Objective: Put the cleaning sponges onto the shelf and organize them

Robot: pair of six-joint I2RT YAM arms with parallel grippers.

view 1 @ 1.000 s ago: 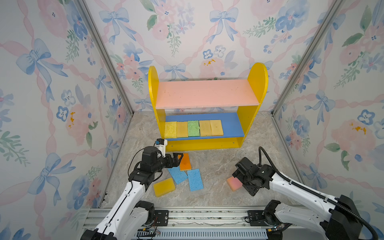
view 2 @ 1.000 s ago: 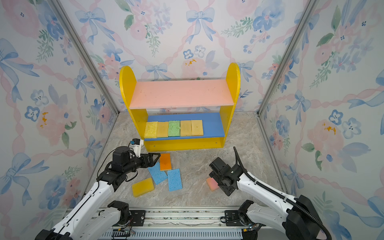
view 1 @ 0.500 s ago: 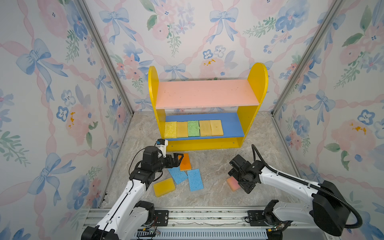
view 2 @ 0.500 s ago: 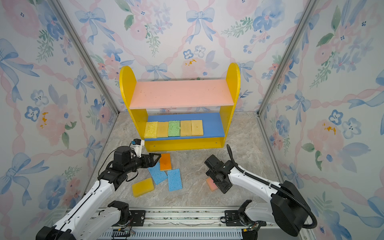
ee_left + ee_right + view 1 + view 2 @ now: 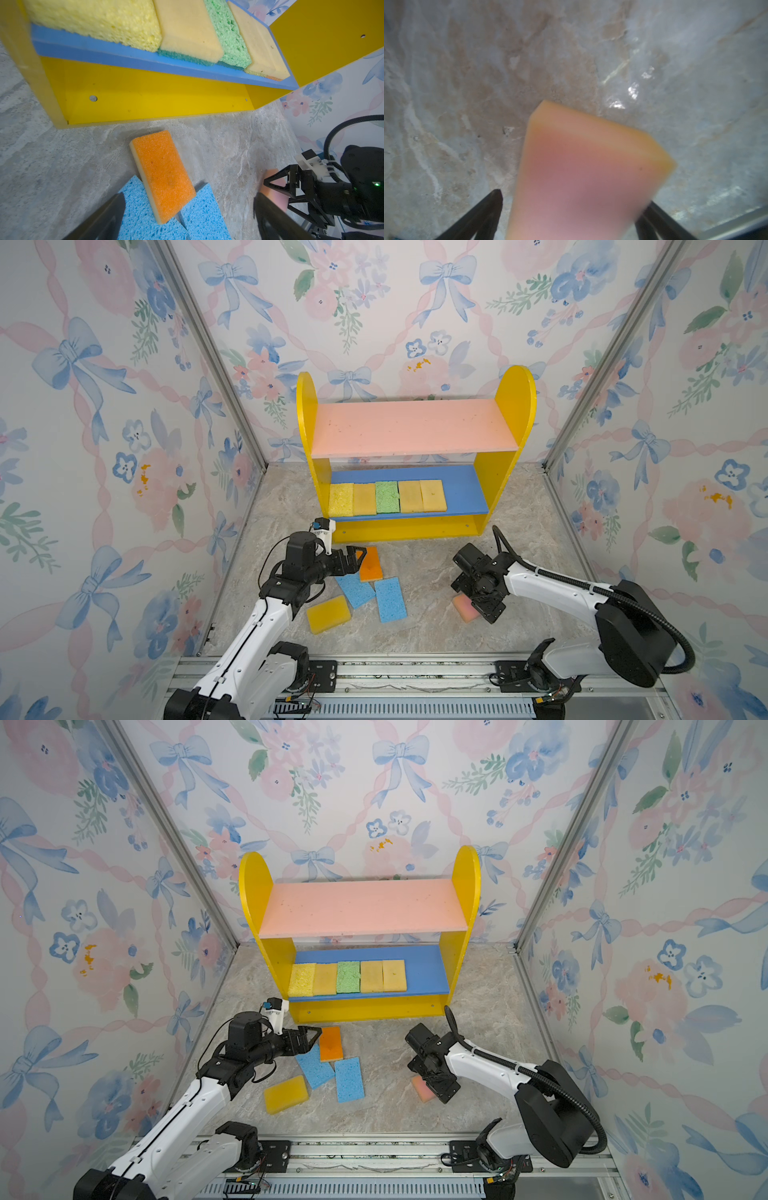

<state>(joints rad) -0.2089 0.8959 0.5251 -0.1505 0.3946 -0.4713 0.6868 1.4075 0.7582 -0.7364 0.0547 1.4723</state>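
Note:
The shelf (image 5: 513, 406) holds a row of several sponges (image 5: 387, 497) on its blue lower board; the pink upper board is bare. On the floor in front lie an orange sponge (image 5: 371, 564) (image 5: 164, 176), two blue sponges (image 5: 355, 590) (image 5: 390, 599) and a yellow sponge (image 5: 328, 614). My left gripper (image 5: 357, 558) (image 5: 189, 199) is open, held well above the floor beside the orange sponge's left edge. To the right, my right gripper (image 5: 478, 605) (image 5: 574, 199) points down, open, its fingers either side of a pink sponge (image 5: 463, 608) (image 5: 581, 166) lying on the floor.
Flowered walls with metal corner posts (image 5: 582, 385) close in the marble floor (image 5: 424, 564) on three sides. A metal rail (image 5: 415, 672) runs along the front edge. The shelf's right part of the lower board (image 5: 461, 489) is bare.
My right arm has swung its gripper inward and down over the pink sponge, which now sits between the fingers. The left arm has hardly moved.

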